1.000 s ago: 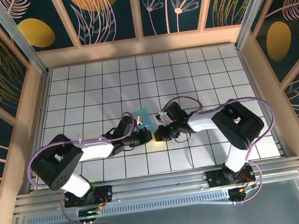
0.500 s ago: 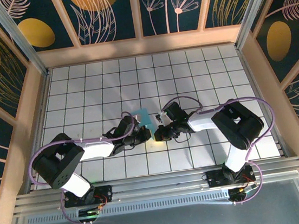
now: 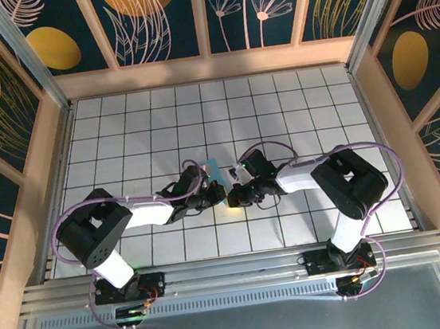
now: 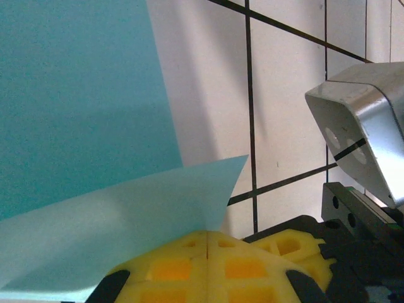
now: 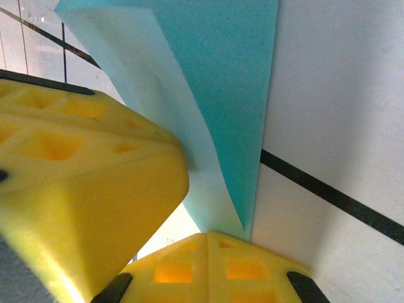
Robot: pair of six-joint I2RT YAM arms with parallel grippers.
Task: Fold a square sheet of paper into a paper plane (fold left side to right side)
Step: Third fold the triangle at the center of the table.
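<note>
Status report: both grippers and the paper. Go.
Left gripper shut on paper, flap lifted. Right gripper shut on its narrow tip. Paper partly folded. Grippers crowd each other, fingers nearly touching.

The table (image 3: 276,101) is presenting a flat white surface divided into square tiles by thin dark grid lines. One sheet of paper (image 3: 212,168), light teal-blue and unmarked, is lying on it near the middle, slightly toward the near edge.

In the left wrist view, the sheet of paper (image 4: 76,95) is resting flat on the table (image 4: 208,82), while a paler flap is lifting off it and casting a shadow on the tiles.

In the right wrist view, the sheet of paper (image 5: 233,76) is narrowing to a point, and its straight edge is running alongside bare table (image 5: 341,95).
</note>
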